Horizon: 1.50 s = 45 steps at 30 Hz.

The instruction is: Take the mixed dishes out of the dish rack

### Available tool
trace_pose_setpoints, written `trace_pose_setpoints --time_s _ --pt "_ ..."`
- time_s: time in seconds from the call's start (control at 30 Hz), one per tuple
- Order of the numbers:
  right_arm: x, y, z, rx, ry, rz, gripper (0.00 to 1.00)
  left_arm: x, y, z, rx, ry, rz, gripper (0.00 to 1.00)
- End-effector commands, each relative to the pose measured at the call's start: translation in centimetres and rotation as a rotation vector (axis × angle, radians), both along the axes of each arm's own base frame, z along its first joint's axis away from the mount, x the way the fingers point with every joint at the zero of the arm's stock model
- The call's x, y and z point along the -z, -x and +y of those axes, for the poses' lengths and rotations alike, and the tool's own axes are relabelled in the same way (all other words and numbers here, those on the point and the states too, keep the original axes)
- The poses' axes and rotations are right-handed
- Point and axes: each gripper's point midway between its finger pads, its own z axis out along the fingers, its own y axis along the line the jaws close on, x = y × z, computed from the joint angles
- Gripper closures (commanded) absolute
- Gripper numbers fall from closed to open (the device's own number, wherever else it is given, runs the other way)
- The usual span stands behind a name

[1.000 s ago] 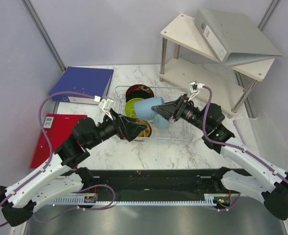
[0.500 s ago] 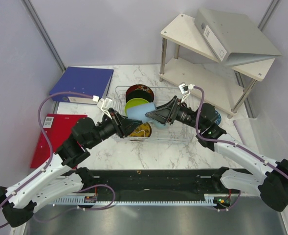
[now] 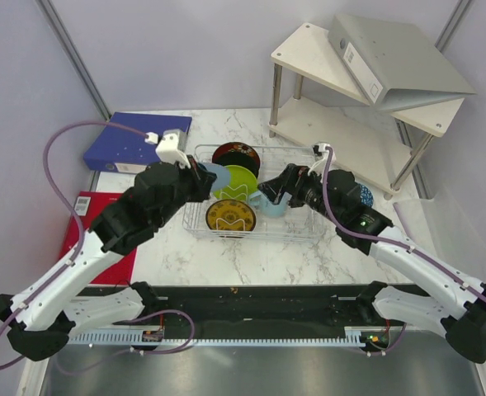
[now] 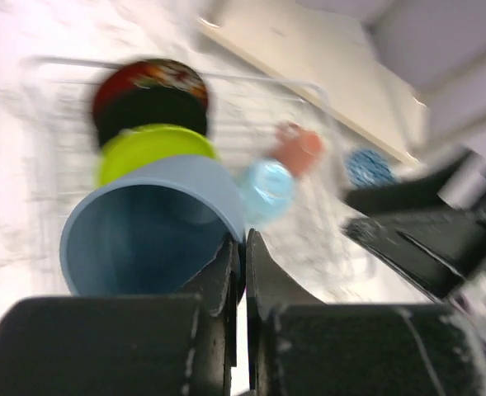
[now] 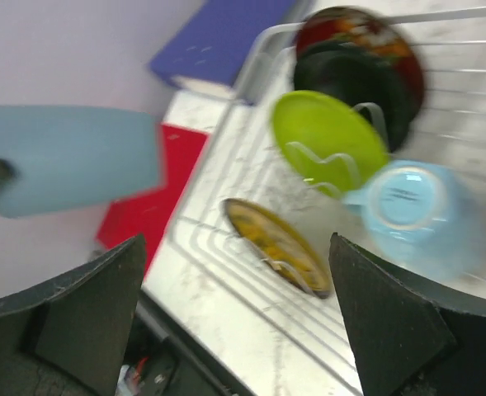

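**Blue mug in our left gripper, above the rack**

Our left gripper (image 4: pixel 243 247) is pinching the rim of a blue mug (image 4: pixel 143 239), whose mouth faces the wrist camera. The mug hangs over the end of the rack (image 3: pixel 299 224) nearer the desk's left edge. Our right gripper (image 3: pixel 274 188) is spread wide with nothing between its fingers, over the middle of the rack.

The rack sits mid-desk, toward the far edge. In it, a red and black plate (image 3: pixel 236 152) and a black plate (image 5: pixel 350 78) stand at the far side. A green plate (image 3: pixel 241 181) stands in front of them, and a yellow plate (image 3: pixel 230 216) is at the near side. A second mug (image 5: pixel 409 206) lies beside the green plate, its base toward our right wrist camera.
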Motion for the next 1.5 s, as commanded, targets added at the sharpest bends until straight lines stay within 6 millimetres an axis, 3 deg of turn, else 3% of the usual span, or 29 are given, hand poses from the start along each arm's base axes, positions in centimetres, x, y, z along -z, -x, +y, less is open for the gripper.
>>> trace_pose_setpoints --time_s 0.0,0.07,0.1,0.17,0.2,0.27,0.37,0.4,0.5,0.53,0.67,0.87,1.17,1.47 --pt "1.3 -2.4 -6.3 0.320 0.208 0.018 0.02 -0.2 -3.0 9.7 -0.434 -0.295 0.063 0.98" --pt "2.1 -2.6 -7.4 0.371 0.249 0.036 0.02 0.8 -4.1 10.4 -0.469 -0.329 0.137 0.98" --pt "2.3 -2.7 -7.5 0.380 0.260 0.041 0.02 0.3 -4.9 11.7 -0.515 -0.313 0.149 0.98" --pt "2.7 -2.6 -7.9 0.392 0.277 0.047 0.02 0.8 -6.3 12.0 -0.513 -0.303 0.202 0.98" --pt "2.8 -2.5 -7.9 0.387 0.282 0.046 0.02 0.9 -7.3 13.7 -0.562 -0.294 0.228 0.98" --pt "2.9 -2.4 -8.3 0.393 0.293 0.039 0.02 0.1 -8.4 14.5 -0.570 -0.258 0.238 0.98" --pt "3.3 -2.3 -8.7 0.400 0.315 0.032 0.02 0.3 -10.9 16.8 -0.629 -0.281 0.292 0.98" --pt "3.5 -2.4 -8.8 0.401 0.323 0.033 0.02 1.9 -12.1 17.0 -0.630 -0.316 0.347 0.98" --pt "4.2 -2.4 -8.7 0.389 0.348 0.039 0.02 3.8 -13.6 17.1 -0.617 -0.336 0.442 0.98" --pt "4.4 -2.4 -8.6 0.386 0.354 0.040 0.02 5.7 -14.5 16.9 -0.616 -0.358 0.494 0.98" --pt "5.2 -2.2 -8.6 0.368 0.381 0.046 0.02 11.2 -15.1 16.4 -0.604 -0.402 0.624 0.98" --pt "6.0 -2.1 -9.0 0.361 0.419 0.039 0.02 16.4 -15.8 16.7 -0.612 -0.419 0.700 0.98" --pt "6.1 -2.1 -9.2 0.365 0.432 0.033 0.02 20.3 -17.7 16.7 -0.595 -0.400 0.734 0.98" --pt "6.3 -2.0 -9.6 0.376 0.437 0.028 0.02 23.0 -17.7 16.9 -0.582 -0.401 0.752 0.98"
